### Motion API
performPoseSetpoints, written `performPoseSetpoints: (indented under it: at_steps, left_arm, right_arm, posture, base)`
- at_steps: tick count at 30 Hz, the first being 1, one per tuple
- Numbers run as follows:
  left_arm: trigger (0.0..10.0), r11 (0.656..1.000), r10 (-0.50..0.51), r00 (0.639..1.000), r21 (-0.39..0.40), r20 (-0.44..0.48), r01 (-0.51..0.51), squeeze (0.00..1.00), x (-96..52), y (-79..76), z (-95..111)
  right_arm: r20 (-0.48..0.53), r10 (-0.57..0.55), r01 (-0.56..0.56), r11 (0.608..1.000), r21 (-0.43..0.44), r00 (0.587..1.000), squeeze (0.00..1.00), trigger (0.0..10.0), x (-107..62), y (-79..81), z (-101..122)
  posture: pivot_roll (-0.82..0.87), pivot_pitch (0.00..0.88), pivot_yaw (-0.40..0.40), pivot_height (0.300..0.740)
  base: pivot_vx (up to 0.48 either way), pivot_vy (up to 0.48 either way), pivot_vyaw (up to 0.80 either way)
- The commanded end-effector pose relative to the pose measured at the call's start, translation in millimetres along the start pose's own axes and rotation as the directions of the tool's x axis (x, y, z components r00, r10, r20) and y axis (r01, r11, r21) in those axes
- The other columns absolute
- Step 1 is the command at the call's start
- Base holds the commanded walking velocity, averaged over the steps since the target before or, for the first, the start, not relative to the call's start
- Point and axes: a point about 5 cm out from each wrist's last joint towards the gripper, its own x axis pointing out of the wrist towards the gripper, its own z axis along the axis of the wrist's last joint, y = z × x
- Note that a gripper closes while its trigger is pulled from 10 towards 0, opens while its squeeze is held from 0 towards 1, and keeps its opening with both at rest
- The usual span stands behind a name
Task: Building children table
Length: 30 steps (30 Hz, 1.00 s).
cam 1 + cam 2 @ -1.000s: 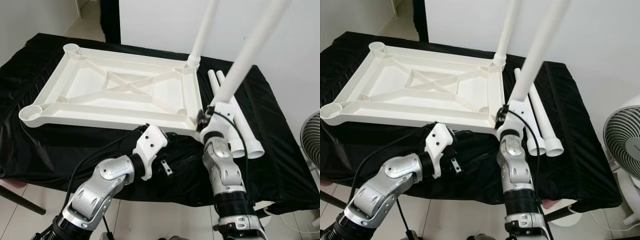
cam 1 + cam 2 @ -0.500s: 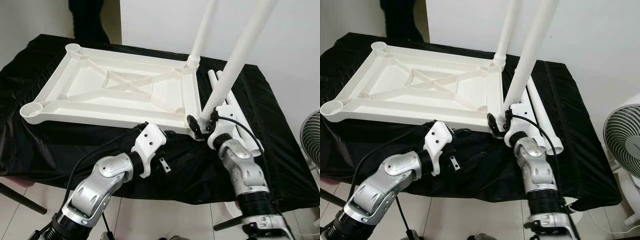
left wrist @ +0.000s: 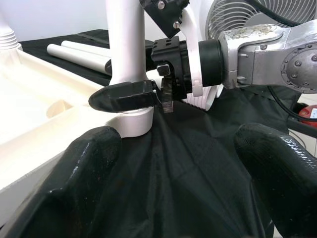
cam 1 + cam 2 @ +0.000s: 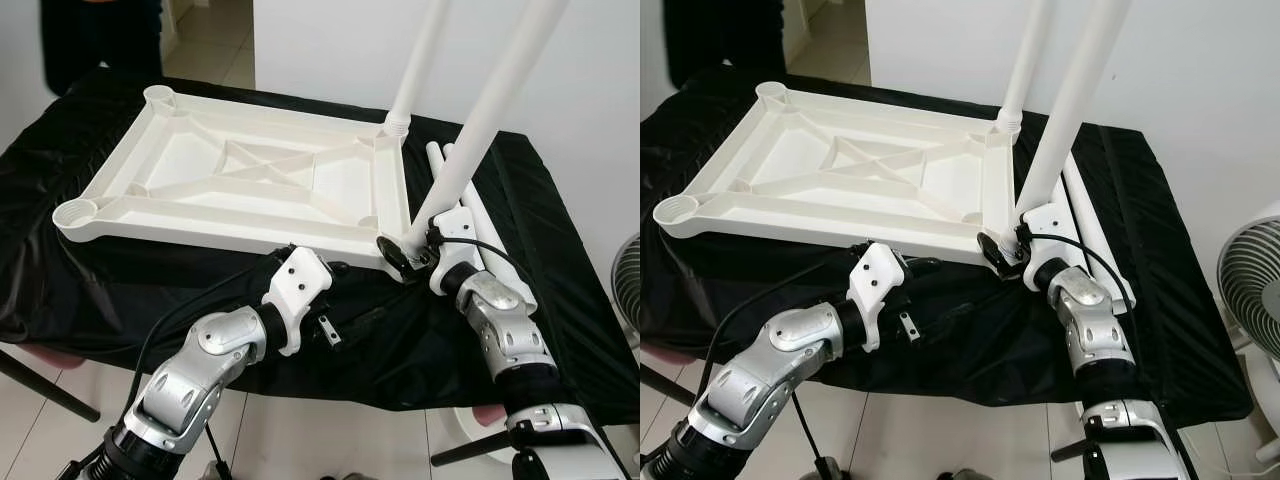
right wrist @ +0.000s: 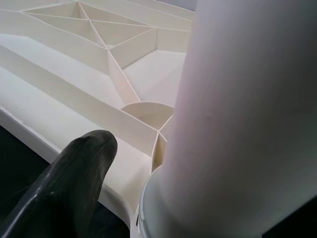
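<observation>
Tabletop [image 4: 240,185] lay upside down on the black cloth [image 4: 520,290], ribs facing up, nearer the cloth's left and far edges. One leg [image 4: 418,62] stood upright in the tabletop's far-right corner socket. A second leg [image 4: 478,130] stood at the near-right corner, tilted a bit to the right, its base on the socket there. Two spare legs [image 4: 1085,235] lay flat side by side on the cloth, just beside the tabletop's right edge.

Right gripper [image 4: 408,255] was open around the base of the near-right leg, one black finger [image 3: 124,95] wrapped across the front of it just above the socket collar. In the right wrist view the leg [image 5: 237,114] filled the right side close up, apart from the one finger [image 5: 69,183] in view, with the tabletop ribs beyond.

Left gripper [image 3: 173,168] hovered low over the cloth by the tabletop's near edge, fingers spread wide, gripping nothing, pointing at the right gripper and leg base.

A fan [image 4: 1255,285] stood off the cloth's right edge. A person [image 4: 100,40] in dark clothes stood past the far-left corner.
</observation>
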Motion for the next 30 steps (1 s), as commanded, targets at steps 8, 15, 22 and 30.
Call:
performPoseSetpoints:
  at_steps: [8, 15, 22, 30]
  left_arm:
    - [10.0, 1.000, -0.014, 1.000, 0.003, -0.006, 0.014, 0.00, -1.1, -0.5, -2.0]
    - [10.0, 1.000, -0.011, 1.000, 0.002, -0.005, 0.011, 0.00, -1.1, -0.6, -2.1]
    - [10.0, 1.000, -0.008, 1.000, 0.000, -0.003, 0.008, 0.00, -1.1, -1.9, -2.4]
    - [10.0, 1.000, -0.007, 1.000, -0.002, -0.005, 0.007, 0.00, -1.8, -2.6, -3.4]
  right_arm:
    - [-0.034, 0.037, -0.038, 0.999, -0.015, 0.999, 0.00, 0.8, 3.9, -0.8, -13.3]
    - [-0.036, 0.044, -0.042, 0.999, 0.031, 0.998, 0.00, 0.0, 3.2, 2.2, -19.2]
    - [-0.018, -0.046, 0.047, 0.997, 0.058, 0.999, 0.00, 0.0, 3.7, 4.0, -18.3]
    - [-0.031, -0.247, 0.249, 0.954, 0.165, 0.969, 0.00, 0.0, 6.9, 15.9, -18.9]
  posture:
    - [0.15, 0.088, -0.070, 0.740]
    - [0.15, 0.089, -0.074, 0.740]
    - [0.15, 0.089, -0.084, 0.740]
    - [0.15, 0.088, -0.087, 0.740]
  base:
    - [0.000, 0.000, 0.00]
    - [0.000, 0.000, 0.00]
    - [0.000, 0.000, 0.00]
    - [0.000, 0.000, 0.00]
